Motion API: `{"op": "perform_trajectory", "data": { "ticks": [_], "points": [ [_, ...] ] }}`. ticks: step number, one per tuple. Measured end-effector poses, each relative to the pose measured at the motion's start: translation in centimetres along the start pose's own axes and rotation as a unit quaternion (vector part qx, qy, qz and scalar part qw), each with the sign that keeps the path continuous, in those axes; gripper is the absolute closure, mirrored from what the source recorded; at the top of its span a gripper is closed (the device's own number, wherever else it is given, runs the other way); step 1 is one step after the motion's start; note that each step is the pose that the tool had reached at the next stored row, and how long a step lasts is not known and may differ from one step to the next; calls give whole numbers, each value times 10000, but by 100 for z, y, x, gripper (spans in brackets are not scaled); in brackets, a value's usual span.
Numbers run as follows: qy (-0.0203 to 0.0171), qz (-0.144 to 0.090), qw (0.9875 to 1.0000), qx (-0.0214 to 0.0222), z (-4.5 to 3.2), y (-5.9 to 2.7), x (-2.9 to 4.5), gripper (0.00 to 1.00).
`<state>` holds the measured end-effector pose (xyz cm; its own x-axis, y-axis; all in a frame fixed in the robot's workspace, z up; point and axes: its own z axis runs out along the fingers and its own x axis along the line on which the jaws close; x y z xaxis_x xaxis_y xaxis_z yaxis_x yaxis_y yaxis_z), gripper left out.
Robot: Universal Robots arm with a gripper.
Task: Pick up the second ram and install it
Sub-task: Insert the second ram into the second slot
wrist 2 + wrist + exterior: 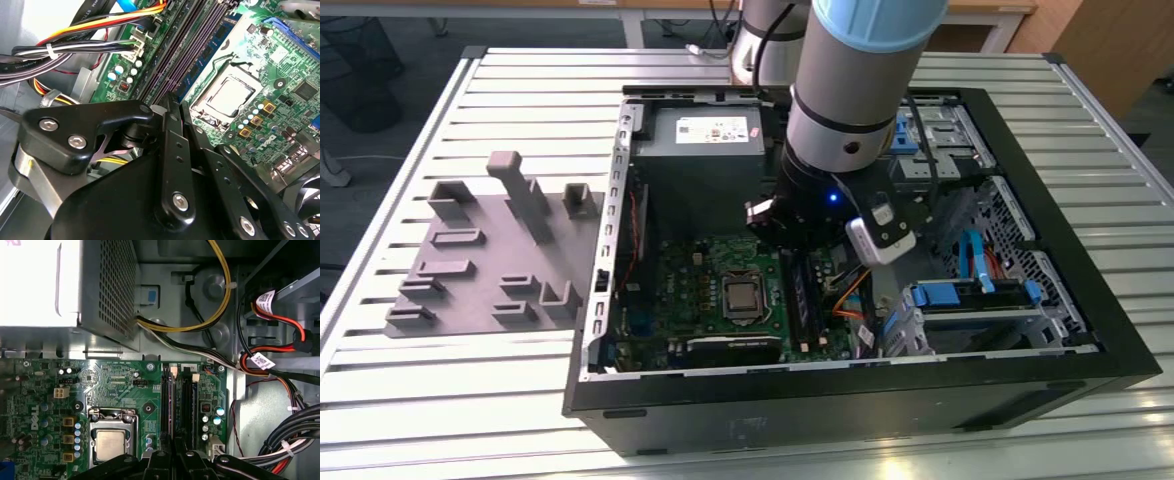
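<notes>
In the exterior view my arm (854,100) reaches down into the open computer case (854,390), over the long slots of the green motherboard (700,290). The second ram (202,62), a slim dark-blue stick, stands on edge along the slot beside the processor socket (230,95). It runs in under my gripper (170,100), whose black fingers are pressed together on its near part. In the first wrist view the gripper (175,455) sits at the end of the two slots, with the stick (168,400) running away from it.
A grey holder tray (480,270) with upright blocks lies outside the case on the exterior view's left. The grey power-supply box (707,130) sits beyond the board. Cable bundles (75,45) and red and orange leads (280,360) crowd the side by the blue-tabbed drive bays (974,290).
</notes>
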<state>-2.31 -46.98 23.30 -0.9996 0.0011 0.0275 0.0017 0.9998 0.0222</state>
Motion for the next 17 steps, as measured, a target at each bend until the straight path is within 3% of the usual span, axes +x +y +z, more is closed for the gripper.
{"op": "perform_trajectory", "data": {
  "ticks": [17],
  "points": [
    [0,1,10000,10,55,-40,-2,86]
  ]
}}
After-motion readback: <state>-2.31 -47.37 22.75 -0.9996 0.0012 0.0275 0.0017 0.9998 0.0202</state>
